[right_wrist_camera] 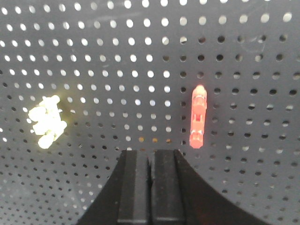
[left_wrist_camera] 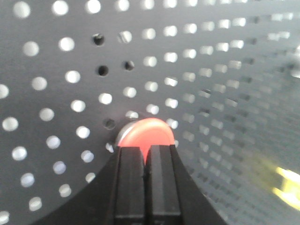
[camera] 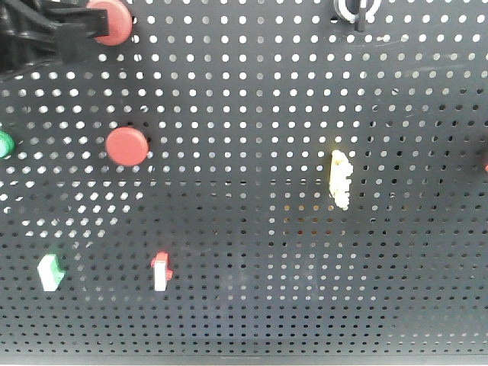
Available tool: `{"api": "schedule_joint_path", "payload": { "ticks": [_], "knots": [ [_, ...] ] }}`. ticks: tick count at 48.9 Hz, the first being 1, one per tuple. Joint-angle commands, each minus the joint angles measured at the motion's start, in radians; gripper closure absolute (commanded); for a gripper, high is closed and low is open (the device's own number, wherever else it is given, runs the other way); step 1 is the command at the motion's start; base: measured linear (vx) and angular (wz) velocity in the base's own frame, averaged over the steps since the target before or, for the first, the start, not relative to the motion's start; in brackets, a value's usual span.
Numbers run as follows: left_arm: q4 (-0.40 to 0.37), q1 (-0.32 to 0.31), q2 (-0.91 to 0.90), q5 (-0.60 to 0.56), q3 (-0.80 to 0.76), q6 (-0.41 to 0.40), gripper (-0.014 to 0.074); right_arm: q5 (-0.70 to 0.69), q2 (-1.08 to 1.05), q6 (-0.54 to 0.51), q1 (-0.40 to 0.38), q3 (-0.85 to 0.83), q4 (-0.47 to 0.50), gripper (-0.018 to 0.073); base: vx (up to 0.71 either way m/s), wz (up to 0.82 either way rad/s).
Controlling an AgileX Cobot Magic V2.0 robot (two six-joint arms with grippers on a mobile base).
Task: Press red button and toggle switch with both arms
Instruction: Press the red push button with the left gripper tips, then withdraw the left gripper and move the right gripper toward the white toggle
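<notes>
The red button (camera: pixel 116 23), top left of the board (camera: pixel 252 305), is met by the clenched left gripper (left_wrist_camera: pixel 146 149); the toggle switch (camera: pixel 354 9) is judged above the clenched right gripper (right_wrist_camera: pixel 150 154), outside its view

Dark grey perf. pegboard (camera: pixel 252 305) across whole bkgd, light thru holes.

Matte black, blocky left claw (left_wrist_camera: pixel 146 150)

Front view faces pegboard (camera: pixel 252 229); wrist views nearer.
</notes>
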Motion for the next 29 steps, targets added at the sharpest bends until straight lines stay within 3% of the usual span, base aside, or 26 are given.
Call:
{"api": "schedule_joint_path", "payload": {
  "ticks": [1, 9, 15, 24, 29],
  "knots": [
    [-0.021, -0.003, -0.103, -0.050, 0.018, -0.002, 0.0594, -0.064, 0.006, -0.024, -0.004, -0.033, 0.074, 0.0562, 0.00, -0.01],
    [-0.018, -0.003, -0.252, -0.109, 0.191, -0.002, 0.0594, -0.072, 0.017, -0.263, -0.002, -0.041, 0.288, 0.0562, 0.00, 0.00],
    [-0.020, -0.003, -0.355, -0.123, 0.320, -0.003, 0.0594, -0.049, 0.072, -0.464, -0.002, -0.078, 0.554, 0.0562, 0.00, 0.00],
    [-0.021, -0.003, -0.433, -0.129, 0.447, -0.010, 0.0594, 0.093, 0.255, -0.774, -0.001, -0.229, 0.960, 0.0562, 0.00, 0.00],
    [-0.021, -0.003, -0.446, -0.133, 0.462, -0.029, 0.0594, 0.126, 0.355, -0.840, 0.008, -0.314, 1.090, 0.0562, 0.00, 0.00]
  ]
}}
